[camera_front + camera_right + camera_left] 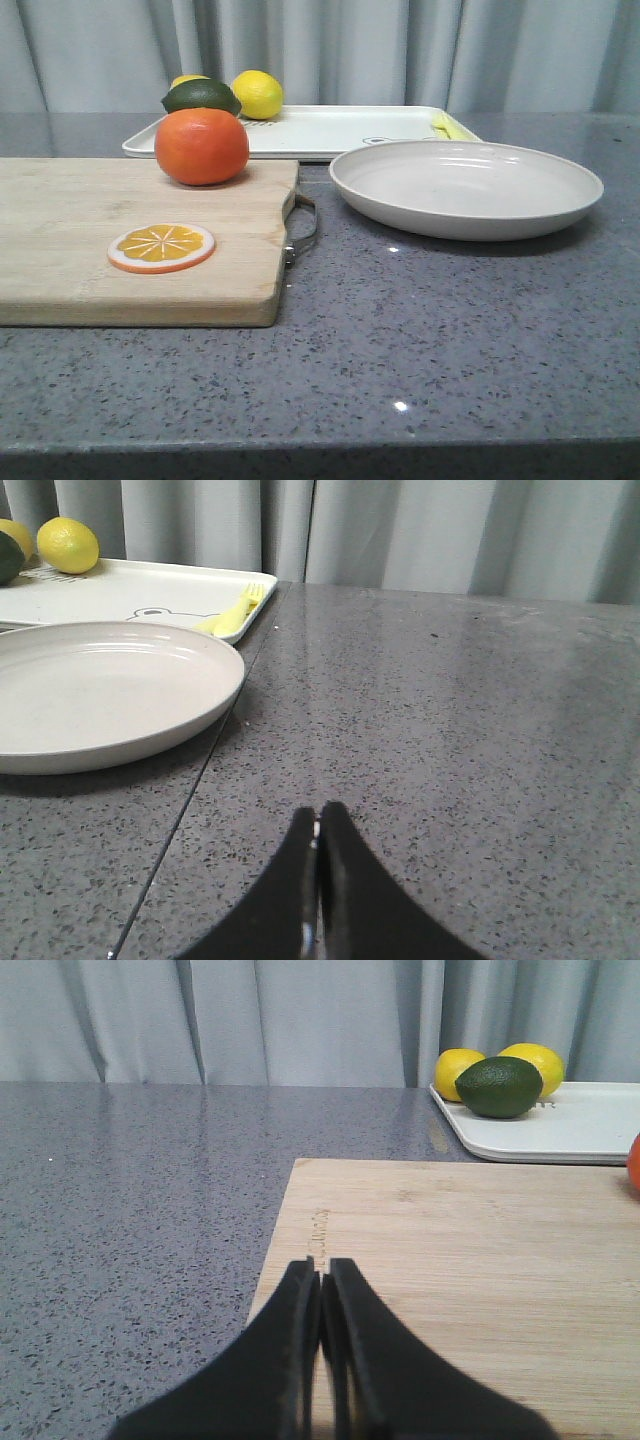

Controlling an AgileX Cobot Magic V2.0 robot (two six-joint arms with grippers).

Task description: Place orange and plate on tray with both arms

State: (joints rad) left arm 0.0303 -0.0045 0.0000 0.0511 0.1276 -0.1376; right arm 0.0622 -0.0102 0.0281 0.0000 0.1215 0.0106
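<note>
The round orange-red orange sits on the far part of the pale wooden cutting board, the wide off-white plate on the grey counter beside it, both just short of the rectangular off-white tray. Nothing's started, I reckon: my left gripper and right gripper are both pinched closed on nothing, so each must open first. Two lemons, a dark green lime and a yellow fork crowd the tray's ends.

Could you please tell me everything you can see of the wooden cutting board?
The cutting board is a thick, pale rectangular slab of light wood with rounded corners and a metal handle on its right end. It lies flat on the grey counter, in front of the tray. The orange and an orange slice rest on it.
</note>
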